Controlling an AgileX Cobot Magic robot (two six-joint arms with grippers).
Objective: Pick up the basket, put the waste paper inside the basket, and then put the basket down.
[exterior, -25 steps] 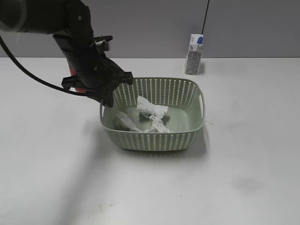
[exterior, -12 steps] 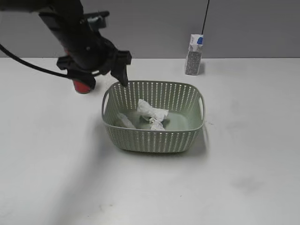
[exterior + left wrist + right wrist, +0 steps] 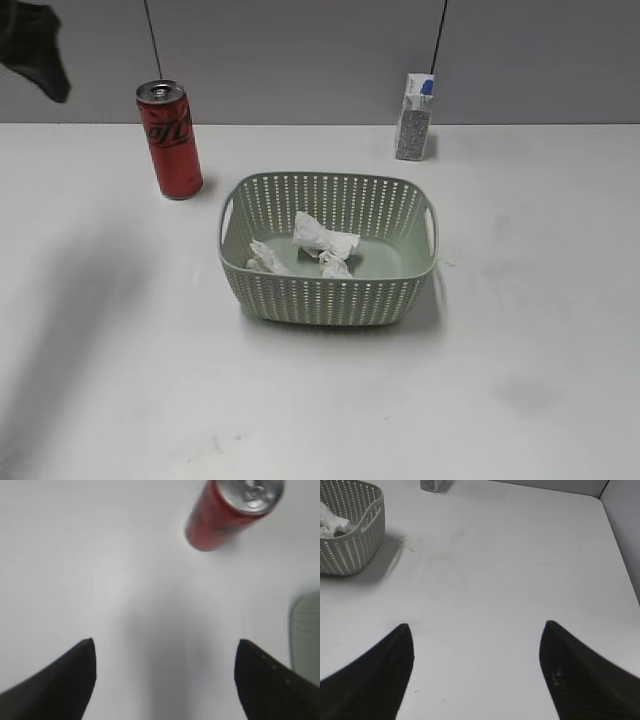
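Half a second before, the left arm hung over the rear left rim of the pale green perforated plastic basket (image 3: 328, 250); now only a dark piece of it showed at the top left corner. The red drink can (image 3: 170, 140) stood uncovered. The basket sat on the white bench (image 3: 520, 340) with crumpled white waste paper (image 3: 323, 238) inside. The left pincer (image 3: 165, 672) was wide and empty above bare bench near the can. The right pincer (image 3: 476, 655) was also wide, empty.
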